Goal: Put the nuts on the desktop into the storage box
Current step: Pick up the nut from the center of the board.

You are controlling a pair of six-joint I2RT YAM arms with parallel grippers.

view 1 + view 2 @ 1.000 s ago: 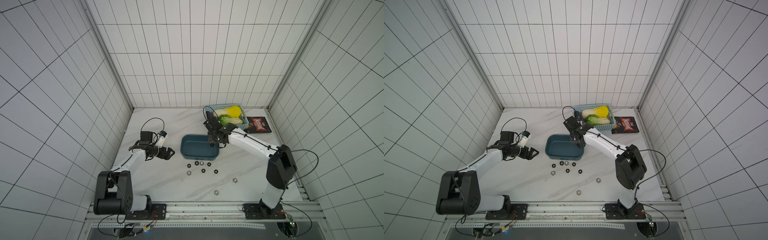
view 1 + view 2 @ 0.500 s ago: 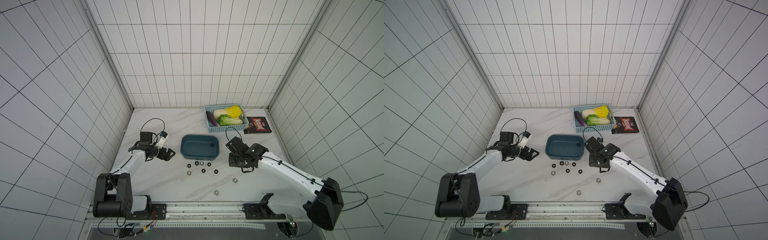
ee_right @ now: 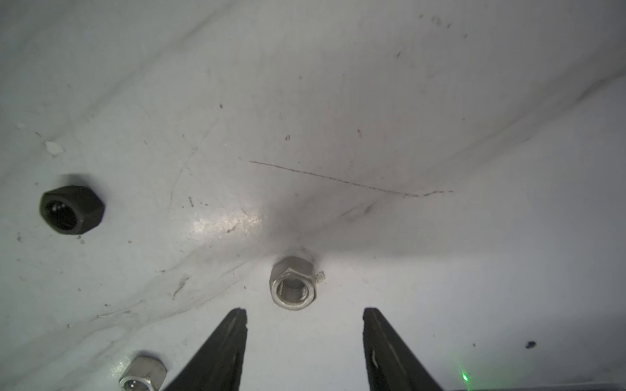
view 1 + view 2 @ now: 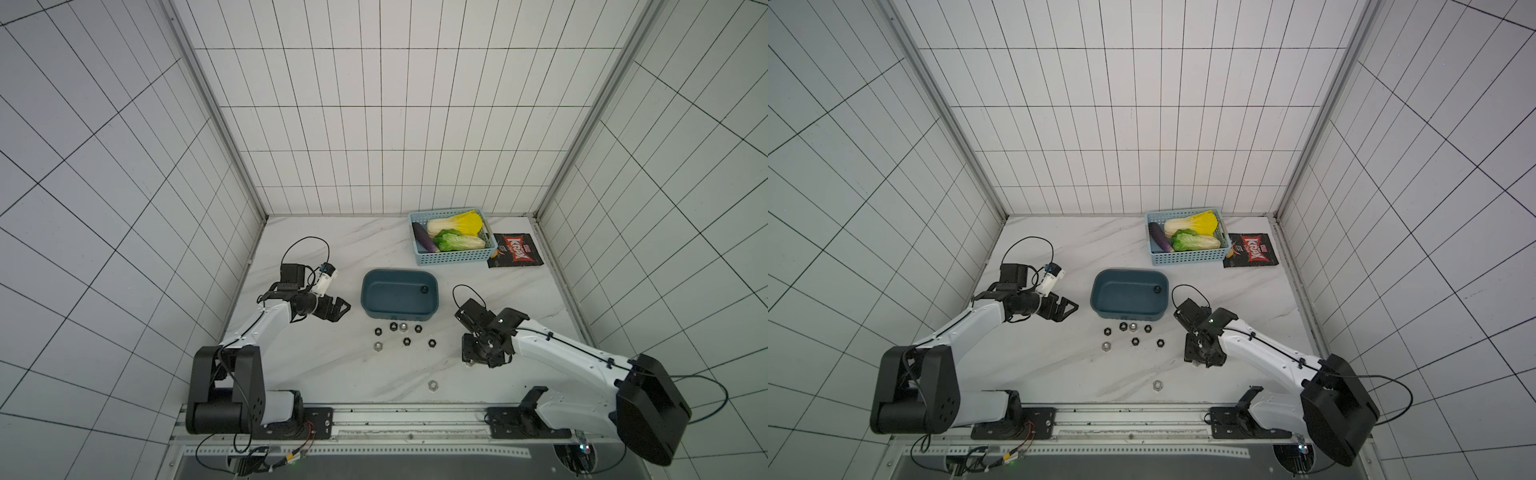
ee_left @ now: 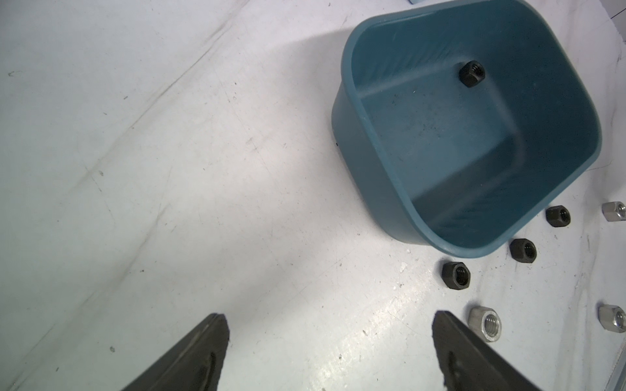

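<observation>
Nut [image 3: 293,282]: silver, lay on desktop [image 3: 338,101] just ahead of my right claw [image 3: 304,313].
Right claw: jaws apart, gripping nothing.
Left claw [image 5: 329,315]: wide open, empty.
Box [image 5: 372,189]: ahead of my left claw, one black nut [image 5: 471,73] inside.
Other nuts [image 4: 407,341]: on desktop between my claws, beside box.
</observation>
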